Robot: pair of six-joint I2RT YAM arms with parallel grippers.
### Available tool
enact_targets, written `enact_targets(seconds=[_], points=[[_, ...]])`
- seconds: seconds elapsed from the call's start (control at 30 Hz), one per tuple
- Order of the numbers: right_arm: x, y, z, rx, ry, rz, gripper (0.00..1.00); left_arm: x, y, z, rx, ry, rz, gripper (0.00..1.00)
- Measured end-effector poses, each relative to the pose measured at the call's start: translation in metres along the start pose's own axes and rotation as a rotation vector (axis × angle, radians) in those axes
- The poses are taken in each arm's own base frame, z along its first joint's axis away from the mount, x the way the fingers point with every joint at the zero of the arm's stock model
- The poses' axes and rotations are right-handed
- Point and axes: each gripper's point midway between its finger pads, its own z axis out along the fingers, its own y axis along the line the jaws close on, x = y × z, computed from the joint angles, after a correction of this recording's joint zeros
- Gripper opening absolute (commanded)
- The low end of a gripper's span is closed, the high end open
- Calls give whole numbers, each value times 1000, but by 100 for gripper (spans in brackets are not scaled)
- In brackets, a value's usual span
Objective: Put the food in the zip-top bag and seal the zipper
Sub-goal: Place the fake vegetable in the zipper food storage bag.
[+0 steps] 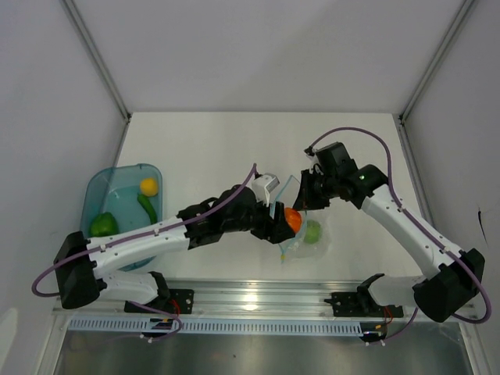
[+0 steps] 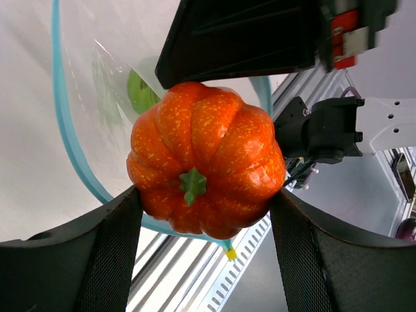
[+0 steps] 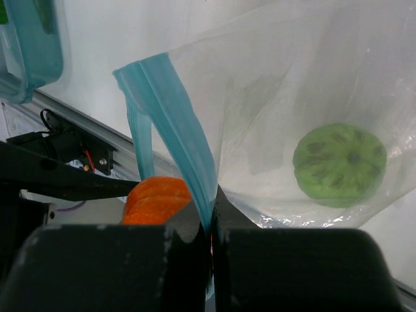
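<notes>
Left gripper (image 1: 282,226): jaws closed on ribbed orange round toy fruit (image 2: 205,162), at the open mouth of the small clear crinkly zip-top bag (image 3: 292,71). Right gripper (image 3: 211,220): pinched tight on the light blue zipper strip (image 3: 177,114). One green round toy fruit (image 3: 339,164) lies inside the bag, on the table (image 1: 203,148).
</notes>
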Motion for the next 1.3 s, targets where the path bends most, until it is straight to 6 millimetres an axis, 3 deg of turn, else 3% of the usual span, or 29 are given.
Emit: enact_targets(seconds=[0.33,0.43,0.47,0.57,0.77,0.93,1.07,1.17,1.3], points=[[-5,15,-20,-52,-33,-8,0,7,16,14,-63,13,6,2],[-3,17,-20,-59,-24,-6,0,11,22,17,-91,25,4,28],[-2,17,-20,-59,-21,-5,0,12,24,18,-98,29,4,51],[-1,17,-21,-61,-14,-3,0,14,27,19,-112,38,5,80],[-1,18,-21,-62,-13,2,0,9,23,13,-101,19,19,98],[-1,18,-21,-63,-12,4,0,-1,15,4,-69,-22,44,100],[-1,18,-21,-63,-13,4,0,-9,21,-10,-95,-83,50,100],[0,18,-22,-62,-15,3,0,-16,30,-32,-146,-146,56,99],[0,18,-23,-62,-22,1,0,-41,46,-69,-254,-252,57,100]])
